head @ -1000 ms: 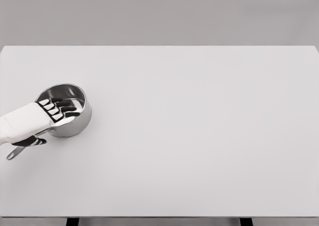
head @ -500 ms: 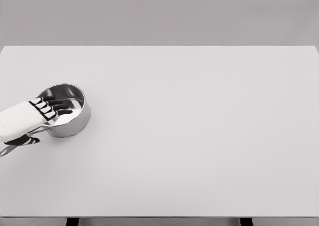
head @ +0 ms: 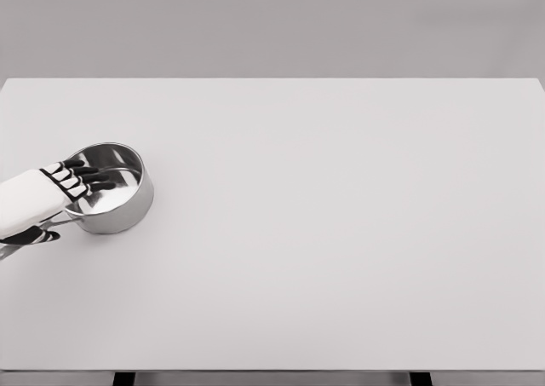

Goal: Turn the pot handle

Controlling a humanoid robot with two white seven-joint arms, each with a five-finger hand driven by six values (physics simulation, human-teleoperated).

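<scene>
A shiny pot [head: 109,188] sits on the white table [head: 341,233], close to its left edge. Its handle [head: 17,246] sticks out toward the left edge. The left hand [head: 51,194] lies over the handle, with its dark fingers [head: 89,181] reaching across the pot's rim. I cannot tell if the hand is squeezing the handle.

Soft, even light, a pale and slightly hazy picture.

The white table [head: 341,233] shows no glare; the steel pot [head: 109,188] carries bright reflections inside its bowl and drops only a faint shadow just beside its base. Edges everywhere look mildly soft, undistorted.
</scene>
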